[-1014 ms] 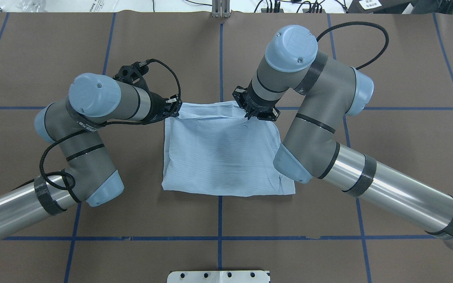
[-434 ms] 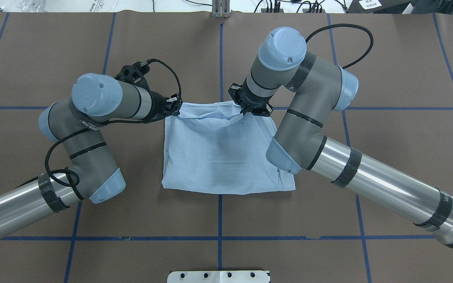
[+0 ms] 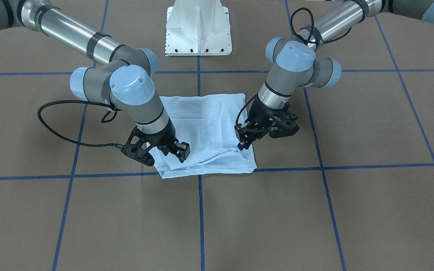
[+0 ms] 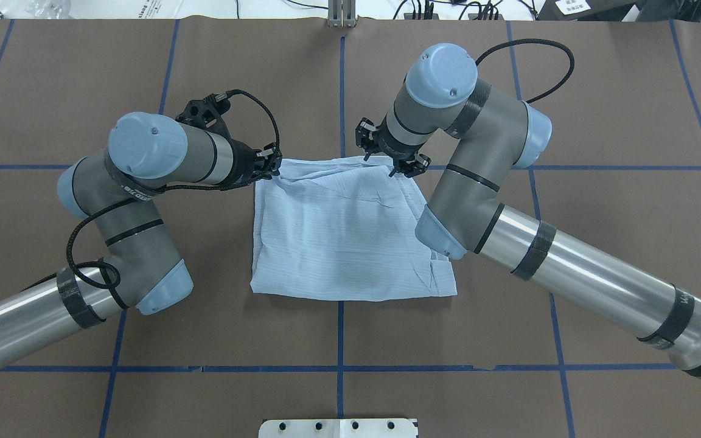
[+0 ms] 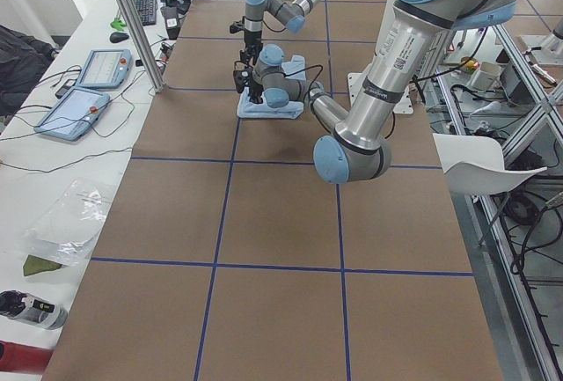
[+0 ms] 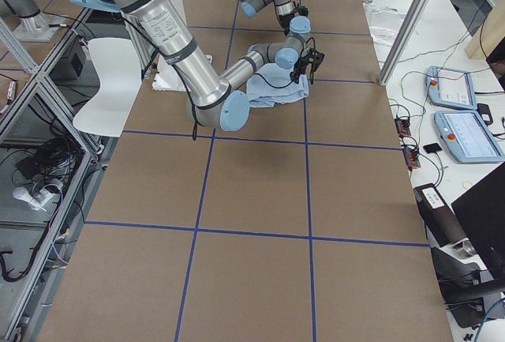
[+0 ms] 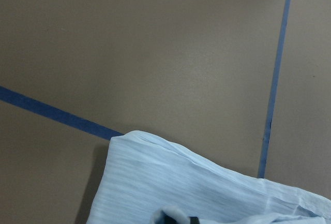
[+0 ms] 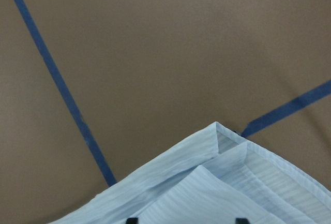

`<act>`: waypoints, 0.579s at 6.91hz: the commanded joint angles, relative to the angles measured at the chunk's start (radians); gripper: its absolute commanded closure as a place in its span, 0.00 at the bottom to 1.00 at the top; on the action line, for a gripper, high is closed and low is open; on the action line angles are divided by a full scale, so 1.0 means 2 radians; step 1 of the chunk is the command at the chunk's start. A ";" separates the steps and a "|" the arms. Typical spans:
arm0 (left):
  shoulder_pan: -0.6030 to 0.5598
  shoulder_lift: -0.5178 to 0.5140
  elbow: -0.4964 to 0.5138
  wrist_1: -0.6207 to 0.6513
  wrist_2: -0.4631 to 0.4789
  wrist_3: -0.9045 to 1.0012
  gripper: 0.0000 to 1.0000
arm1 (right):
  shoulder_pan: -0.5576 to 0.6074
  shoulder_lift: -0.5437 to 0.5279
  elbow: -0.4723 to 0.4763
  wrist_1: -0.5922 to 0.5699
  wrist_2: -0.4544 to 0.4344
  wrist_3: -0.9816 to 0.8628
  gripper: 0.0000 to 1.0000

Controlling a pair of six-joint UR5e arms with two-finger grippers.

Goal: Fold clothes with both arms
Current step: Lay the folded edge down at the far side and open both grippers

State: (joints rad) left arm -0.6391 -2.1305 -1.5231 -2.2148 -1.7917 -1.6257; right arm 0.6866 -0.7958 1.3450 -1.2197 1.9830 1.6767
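At the middle of the table (image 4: 509,274), the folded shirt (image 4: 344,237) is laid flat, its far-left corner apparently just being let go by the left gripper (image 3: 242,146), while the right gripper (image 3: 172,152) is held spread open above the far-right corner, probably for 1 fresh grasp.

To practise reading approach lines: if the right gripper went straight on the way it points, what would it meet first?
The shirt: the right gripper points down over its layered corner, so it would probably meet cloth first, though the gap is unclear.
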 commanded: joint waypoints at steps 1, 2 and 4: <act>-0.009 0.003 0.002 0.002 0.000 0.001 0.00 | 0.002 0.008 -0.003 0.007 0.002 0.000 0.00; -0.015 0.003 0.001 0.002 -0.003 0.001 0.00 | 0.004 0.011 -0.003 0.006 0.002 -0.014 0.00; -0.057 0.031 -0.021 0.004 -0.090 0.022 0.00 | 0.033 0.006 0.013 -0.002 0.030 -0.064 0.00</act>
State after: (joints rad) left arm -0.7036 -2.1065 -1.5323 -2.2085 -1.8838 -1.6113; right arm 0.7179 -0.7788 1.3530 -1.2138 2.0062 1.6031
